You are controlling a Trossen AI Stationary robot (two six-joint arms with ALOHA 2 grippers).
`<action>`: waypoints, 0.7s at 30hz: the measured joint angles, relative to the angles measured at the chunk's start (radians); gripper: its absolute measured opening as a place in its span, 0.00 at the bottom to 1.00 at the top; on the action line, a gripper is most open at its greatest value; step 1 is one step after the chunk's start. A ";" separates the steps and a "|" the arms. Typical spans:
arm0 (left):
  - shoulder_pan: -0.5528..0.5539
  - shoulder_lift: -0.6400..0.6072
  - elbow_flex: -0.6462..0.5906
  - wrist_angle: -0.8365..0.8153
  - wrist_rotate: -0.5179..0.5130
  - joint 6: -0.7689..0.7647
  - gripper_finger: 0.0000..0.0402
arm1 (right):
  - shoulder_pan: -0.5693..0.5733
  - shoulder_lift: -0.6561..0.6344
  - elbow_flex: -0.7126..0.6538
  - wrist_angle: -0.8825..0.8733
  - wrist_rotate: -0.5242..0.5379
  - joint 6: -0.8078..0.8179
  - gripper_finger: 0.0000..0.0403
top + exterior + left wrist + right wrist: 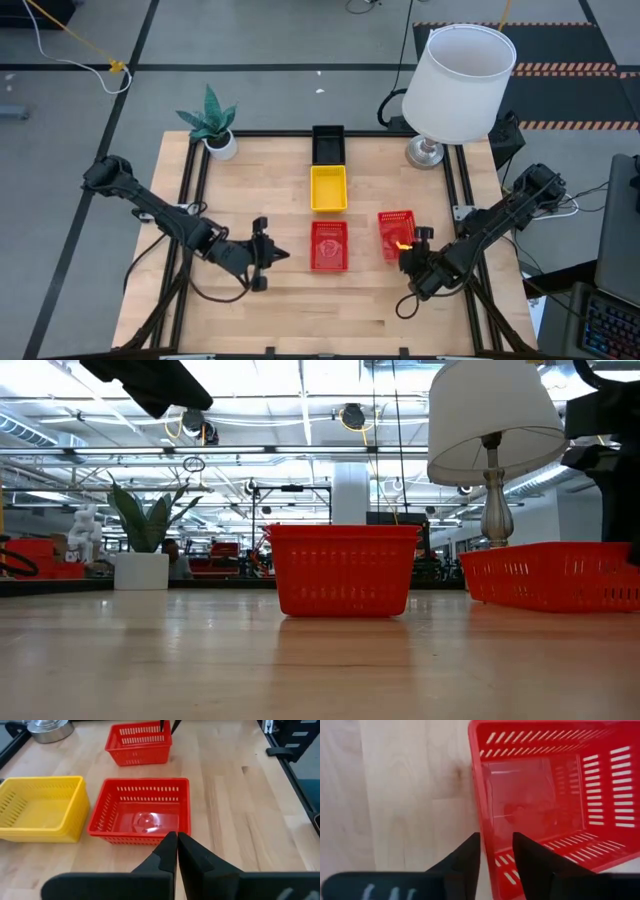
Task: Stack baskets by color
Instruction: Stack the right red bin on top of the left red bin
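Note:
Two red baskets lie on the wooden table: one in the middle [329, 245] [342, 570] and one to its right [396, 232] [545, 790]. Behind the middle one stand a yellow basket [328, 187] [40, 809] and a black basket [328, 143]. My right gripper [408, 250] [496, 836] is open, pointing down over the near end of the right red basket. My left gripper [266, 255] [177, 840] is shut and holds nothing. It hovers left of the middle red basket [142, 810], pointing at it. My right gripper stands astride one wall of the right red basket [487, 827], close to a corner, coming from above. One finger [467, 857] is outside and one [532, 860] inside. Whether either finger touches the wall, I cannot tell. The basket rests on the table.
A white lamp [460, 80] stands at the table's far right and a small potted plant [212, 125] at the far left. Bare wood lies along the near edge and on the left half of the table.

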 joint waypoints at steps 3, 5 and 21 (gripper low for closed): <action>-0.001 0.000 0.000 0.000 0.001 0.009 0.04 | -0.001 0.000 0.000 0.017 -0.001 -0.018 0.20; -0.001 0.000 0.000 0.001 0.001 0.018 0.04 | -0.001 0.000 0.000 0.044 -0.005 -0.036 0.14; -0.001 0.000 0.000 0.000 0.001 0.024 0.04 | -0.006 0.000 0.011 0.132 -0.057 -0.084 0.02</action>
